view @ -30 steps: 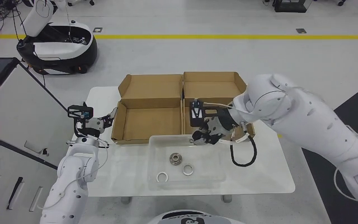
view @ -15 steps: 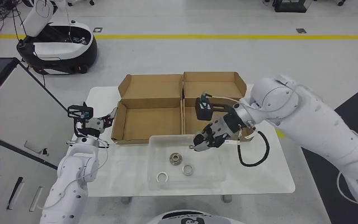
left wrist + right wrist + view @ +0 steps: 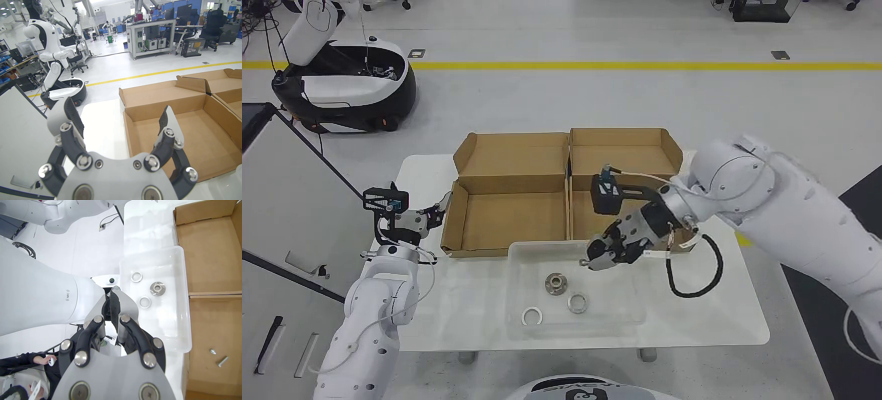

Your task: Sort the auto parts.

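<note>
Closest in, the clear plastic tray (image 3: 625,318) sits on the white table (image 3: 712,300) with three parts on its floor. There's a plain silver ring (image 3: 532,317) at the near left and a second silver ring (image 3: 578,303) just to its right. The flanged metal disc (image 3: 556,284), hole through its centre, lies a touch farther back between them, and none of the three touch. Over the far part of the tray hangs the right gripper (image 3: 589,262), fingers pinched tight on a small grey metal part (image 3: 115,288) that pokes out at the tips, held off the tray floor. Right up against the tray's far wall stand two open brown boxes, side by side. The left-hand cardboard box (image 3: 507,220) has its flaps folded out. The right-hand cardboard box (image 3: 632,160) holds a silver hex bolt (image 3: 222,361) and a small cone-shaped metal piece (image 3: 212,351), lying near each other but apart, in its near part toward the right. Over on the left, level with those boxes, the left gripper (image 3: 442,212) hovers just beside the left-hand box's outer wall, above the table's left edge. Its fingers (image 3: 167,117) are spread wide with nothing between them. Beyond the table, a yellow floor line (image 3: 642,66) runs left to right.
</note>
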{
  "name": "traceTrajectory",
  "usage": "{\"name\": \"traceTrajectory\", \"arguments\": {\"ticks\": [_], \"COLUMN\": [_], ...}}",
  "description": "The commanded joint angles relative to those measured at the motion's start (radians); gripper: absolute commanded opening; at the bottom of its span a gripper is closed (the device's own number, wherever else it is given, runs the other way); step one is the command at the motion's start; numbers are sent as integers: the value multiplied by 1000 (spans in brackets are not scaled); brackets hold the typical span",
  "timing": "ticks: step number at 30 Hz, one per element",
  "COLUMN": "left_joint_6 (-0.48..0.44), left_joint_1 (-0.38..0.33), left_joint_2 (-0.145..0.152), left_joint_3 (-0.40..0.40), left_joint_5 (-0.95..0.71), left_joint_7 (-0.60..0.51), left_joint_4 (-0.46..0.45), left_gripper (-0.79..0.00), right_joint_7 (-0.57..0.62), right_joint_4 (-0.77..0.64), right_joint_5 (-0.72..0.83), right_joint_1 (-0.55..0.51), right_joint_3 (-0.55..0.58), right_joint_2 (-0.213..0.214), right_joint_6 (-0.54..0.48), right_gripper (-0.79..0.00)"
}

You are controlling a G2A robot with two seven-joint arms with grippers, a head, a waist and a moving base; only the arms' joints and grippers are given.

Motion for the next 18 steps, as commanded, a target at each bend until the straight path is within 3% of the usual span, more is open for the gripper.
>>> {"name": "traceTrajectory", "arguments": {"ticks": [1,11,18], "left_joint_6": [0,0,0], "left_joint_1": [0,0,0], "left_joint_2": [0,0,0], "left_joint_3": [0,0,0], "left_joint_5": [0,0,0], "left_joint_7": [0,0,0], "left_joint_4": [0,0,0], "left_gripper": [0,0,0], "right_joint_7": [-15,-39,-88], "right_joint_4": [16,107,137], "right_joint_5": [11,168,441], "right_joint_1": [-15,-126,-215], "right_joint_3": [18,144,258], "right_joint_2": [5,48,73], "right_joint_6": [-6,-58,-126], "right_gripper": [-785,-785,-785]}}
